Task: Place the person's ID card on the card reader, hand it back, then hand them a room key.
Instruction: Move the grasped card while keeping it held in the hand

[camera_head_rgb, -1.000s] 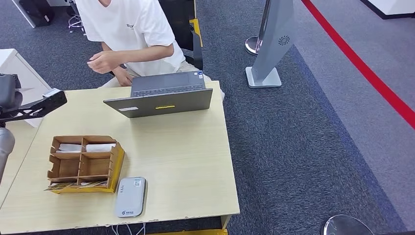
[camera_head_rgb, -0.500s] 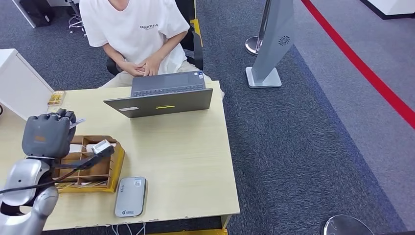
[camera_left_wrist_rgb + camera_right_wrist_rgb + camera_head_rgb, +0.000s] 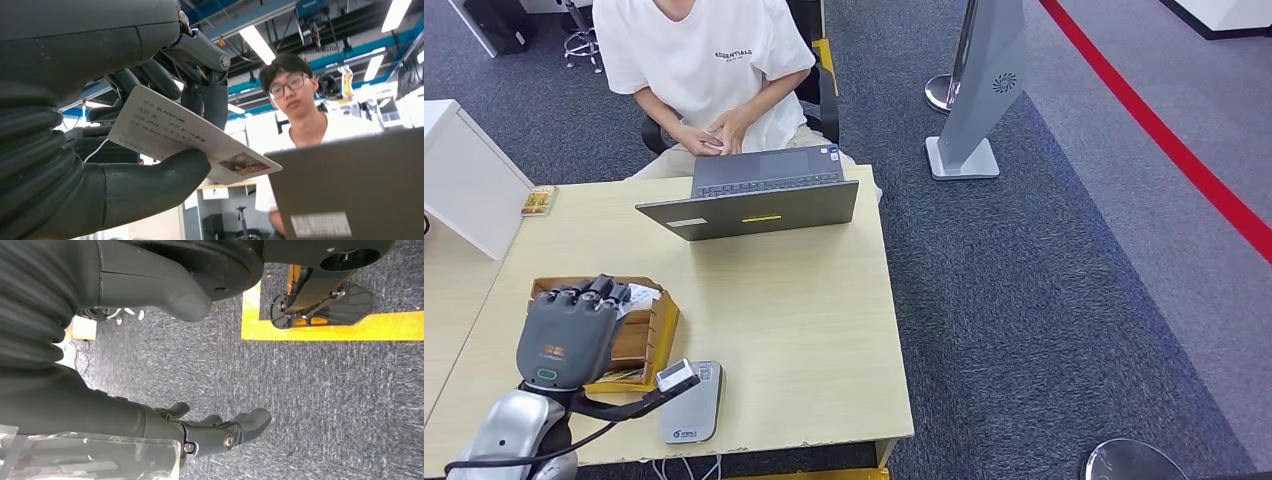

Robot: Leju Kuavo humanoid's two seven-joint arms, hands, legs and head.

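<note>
My left hand (image 3: 570,332) hovers over the wooden organizer box (image 3: 652,335) at the table's front left. In the left wrist view its thumb and fingers pinch a white ID card (image 3: 186,138) with printed text and a small photo. The grey card reader (image 3: 692,408) lies flat near the front edge, just right of the box and of my hand. The white card (image 3: 643,294) in my hand is over the box's back compartment. The person (image 3: 707,70) sits behind the laptop with both hands together in their lap. My right hand (image 3: 212,432) hangs over the carpet, fingers apart and holding nothing.
An open grey laptop (image 3: 754,200) stands at the table's far edge, facing the person. A white cabinet (image 3: 464,180) adjoins the table on the left, with a small yellow packet (image 3: 539,200) beside it. A grey sign stand (image 3: 969,120) is on the carpet to the right.
My left hand has come from the table's far left toward the front, now over the box with the card. The person has drawn their hands back to their lap.
</note>
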